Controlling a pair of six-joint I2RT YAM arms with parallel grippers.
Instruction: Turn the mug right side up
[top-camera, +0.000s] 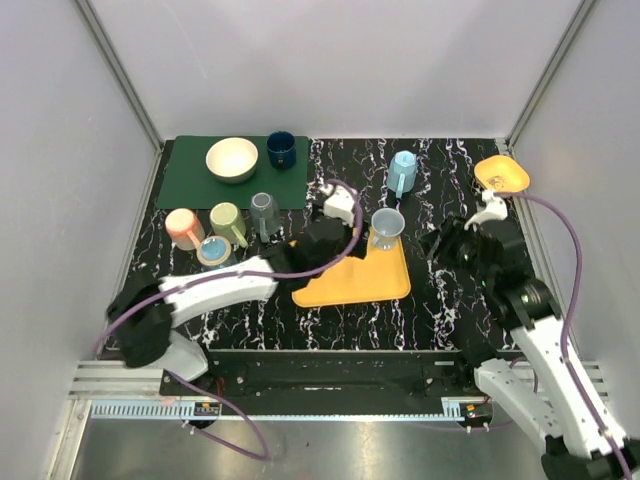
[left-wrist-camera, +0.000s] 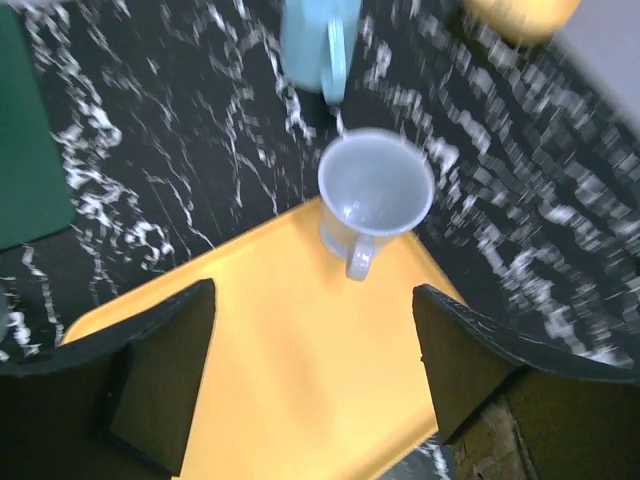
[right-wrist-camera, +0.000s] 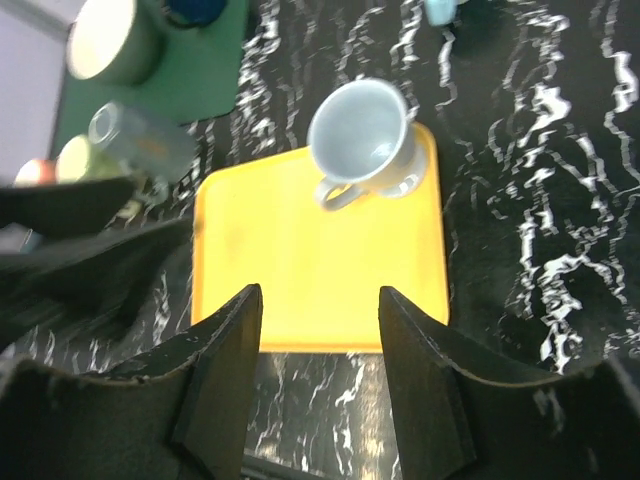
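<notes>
- While my left jaws hang above the yellow tray, they stand spread wide with nothing between them.
- The grey mug stands upright, mouth up, on the tray's far right corner. Its handle is turned back toward my left jaws.
- The mug sits ahead of those jaws and apart from them; neither finger touches it.
- My right jaws are parted too and empty. They are held off to the right of the tray, facing it and well apart from the mug.
- A light blue cup rests on the black marbled tabletop just beyond the tray. It is blurred in my wrist view.
- At the far left, a green mat carries a cream bowl and a navy cup.
</notes>
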